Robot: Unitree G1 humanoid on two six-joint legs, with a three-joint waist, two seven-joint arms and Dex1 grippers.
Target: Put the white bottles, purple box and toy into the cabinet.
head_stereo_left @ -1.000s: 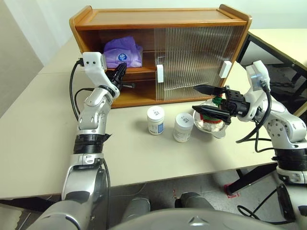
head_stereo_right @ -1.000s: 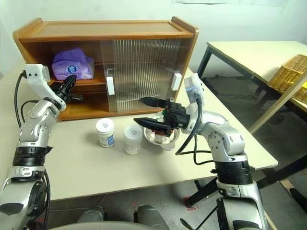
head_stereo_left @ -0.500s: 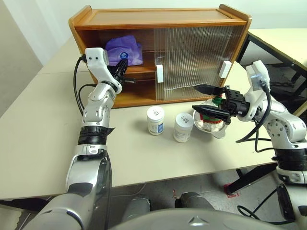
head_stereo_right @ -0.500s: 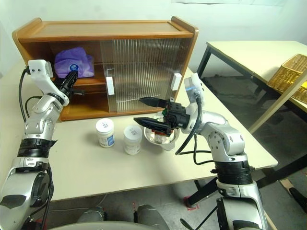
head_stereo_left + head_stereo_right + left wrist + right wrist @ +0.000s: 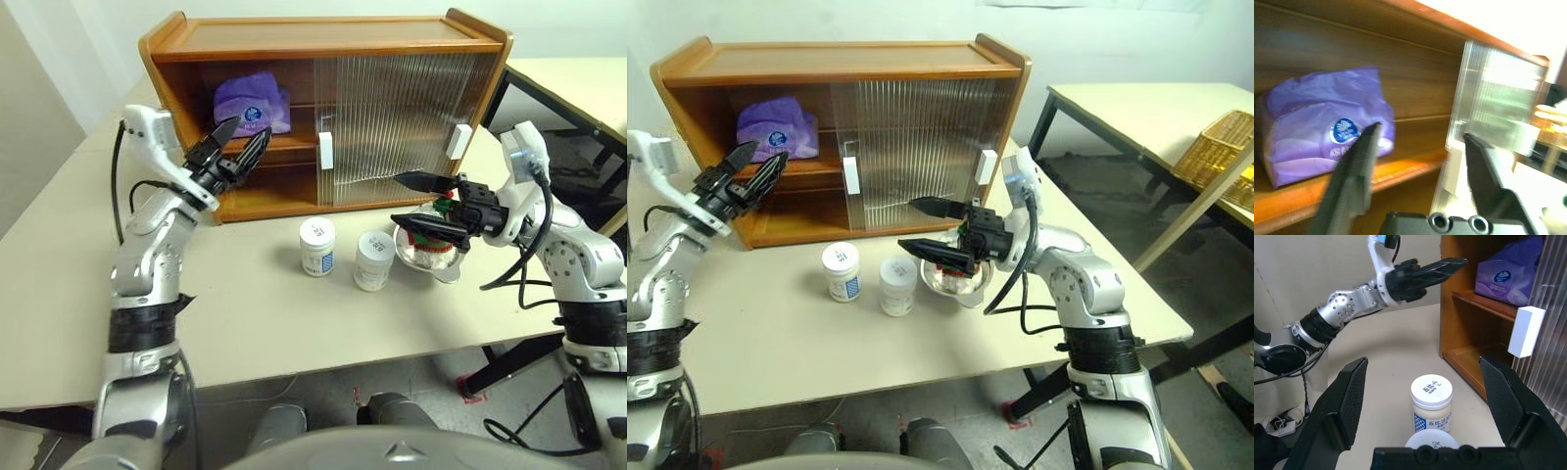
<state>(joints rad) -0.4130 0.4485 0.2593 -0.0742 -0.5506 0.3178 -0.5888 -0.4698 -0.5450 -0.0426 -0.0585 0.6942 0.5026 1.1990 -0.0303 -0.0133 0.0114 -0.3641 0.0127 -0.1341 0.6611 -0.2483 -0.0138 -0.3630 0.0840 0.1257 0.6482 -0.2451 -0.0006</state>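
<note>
Cabinet [image 5: 294,39] at the table's [image 5: 69,245] rear, purple box [image 5: 253,101] on its upper shelf at left, two white bottles [image 5: 317,245] side by side before the cabinet, toy [image 5: 431,253] in a bowl [image 5: 443,268] just right of them.

left tool [image 5: 233,145]: fingers spread, empty, raised, pointing forward and right
right tool [image 5: 419,201]: fingers wide apart, empty, pointing left
</note>
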